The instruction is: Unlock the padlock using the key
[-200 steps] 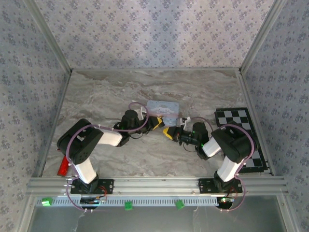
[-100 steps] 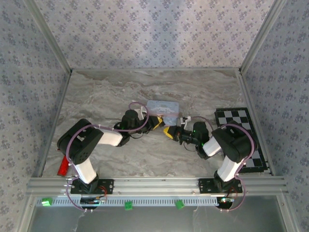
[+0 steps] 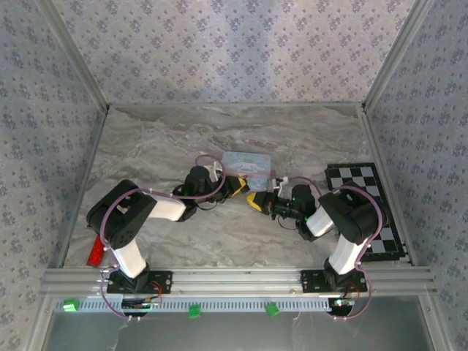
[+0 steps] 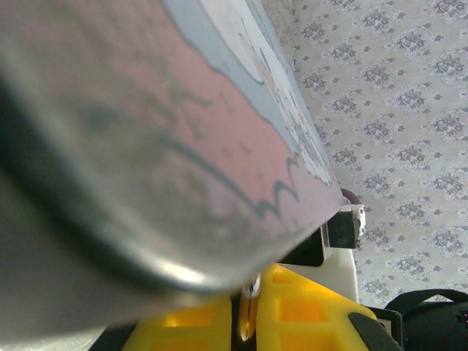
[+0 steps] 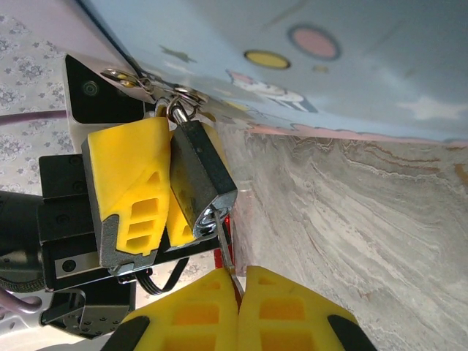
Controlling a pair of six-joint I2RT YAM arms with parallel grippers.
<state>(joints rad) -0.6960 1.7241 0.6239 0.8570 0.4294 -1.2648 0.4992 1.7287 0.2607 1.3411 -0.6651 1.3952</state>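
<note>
While the marble bench (image 3: 146, 146) carries a pale blue box (image 3: 246, 162) at its middle, the padlock (image 5: 201, 175) hangs at that box's near edge, pinched in the jaws of the left gripper (image 3: 235, 187). The jaws of the right gripper (image 5: 239, 292) are clamped on the key (image 5: 225, 247), whose blade has only its tip at the keyhole. Pushing it in, turning it and freeing the shackle look left to do.

Dark grey padlock (image 5: 201, 179), tilted, shackle end up at a metal ring (image 5: 180, 95); thin silver key (image 5: 224, 245) w/ just the tip at its bottom keyhole, approx in line w/ body.
</note>
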